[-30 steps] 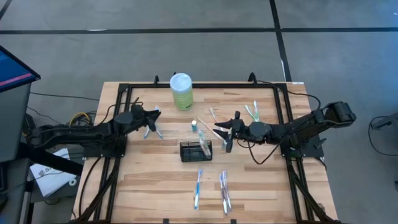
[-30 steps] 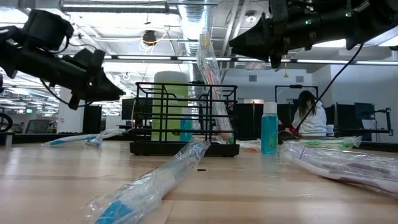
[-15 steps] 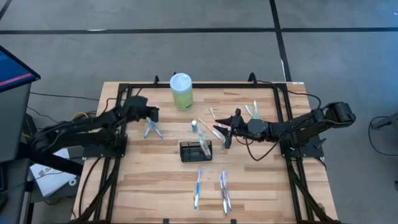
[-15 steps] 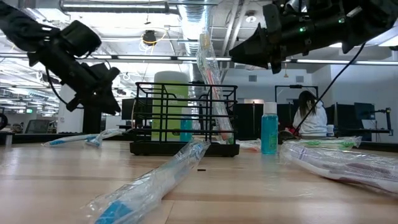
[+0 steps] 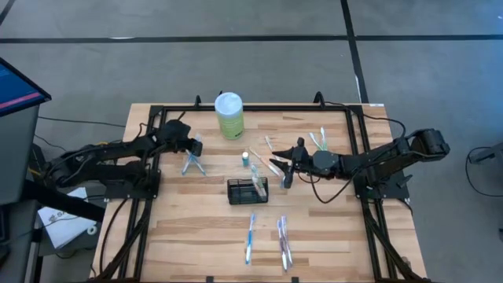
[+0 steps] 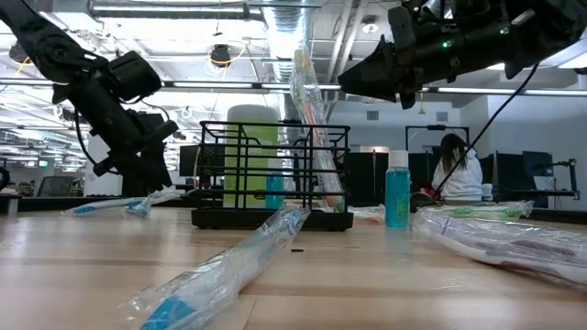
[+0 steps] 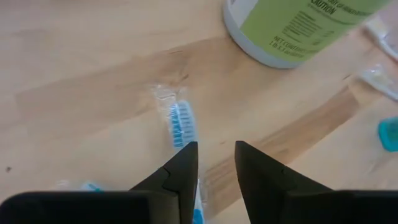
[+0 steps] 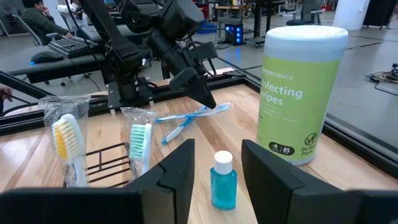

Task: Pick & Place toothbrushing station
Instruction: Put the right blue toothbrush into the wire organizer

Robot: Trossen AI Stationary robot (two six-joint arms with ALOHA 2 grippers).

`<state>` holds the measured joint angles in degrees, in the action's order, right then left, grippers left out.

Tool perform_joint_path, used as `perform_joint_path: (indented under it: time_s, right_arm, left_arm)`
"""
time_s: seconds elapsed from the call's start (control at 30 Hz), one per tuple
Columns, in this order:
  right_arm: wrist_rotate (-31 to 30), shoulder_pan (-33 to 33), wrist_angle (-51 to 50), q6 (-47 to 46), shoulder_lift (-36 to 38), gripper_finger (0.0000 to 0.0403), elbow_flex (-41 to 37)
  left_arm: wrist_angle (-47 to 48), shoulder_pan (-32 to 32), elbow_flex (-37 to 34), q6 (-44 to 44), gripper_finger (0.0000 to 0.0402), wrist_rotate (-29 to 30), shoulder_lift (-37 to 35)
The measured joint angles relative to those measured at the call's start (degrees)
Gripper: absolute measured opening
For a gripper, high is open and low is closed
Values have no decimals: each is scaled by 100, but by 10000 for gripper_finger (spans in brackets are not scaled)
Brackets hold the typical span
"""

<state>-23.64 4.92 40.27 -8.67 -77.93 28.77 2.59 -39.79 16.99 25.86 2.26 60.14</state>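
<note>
The left gripper [image 5: 191, 144], its fingers slightly parted and empty, has tilted downward and dipped over a wrapped blue toothbrush [image 5: 191, 163], likely its next pick. The right gripper [image 5: 286, 169], parted and empty, hovers right of the black caddy [image 5: 247, 191] at centre.

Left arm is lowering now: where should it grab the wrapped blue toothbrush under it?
Grip the wrapped blue toothbrush at mid-handle, coming straight down with the jaws across its width. It lies flat on the table, so only the thin sides offer a hold. The left gripper is open, already above the bristle end.
</note>
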Motion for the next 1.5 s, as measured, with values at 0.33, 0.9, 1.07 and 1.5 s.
perform_joint_path:
  time_s: [0.33, 0.9, 1.07, 1.5]
  right_arm:
    - [1, -8, 0, -43, -1, 123, 0]
    - [3, -49, -158, -208, -90, 123, -4]
    - [2, -108, -136, -188, -83, 123, 0]
    - [2, -187, -186, -143, -83, 121, 0]
  left_arm:
    - [-17, -83, 0, -157, 124, 185, -20]
    - [185, -155, 0, -163, 130, 287, 160]
    - [68, -218, 0, -161, 134, 227, 583]
    - [-277, -220, 0, -312, 99, 57, 1033]
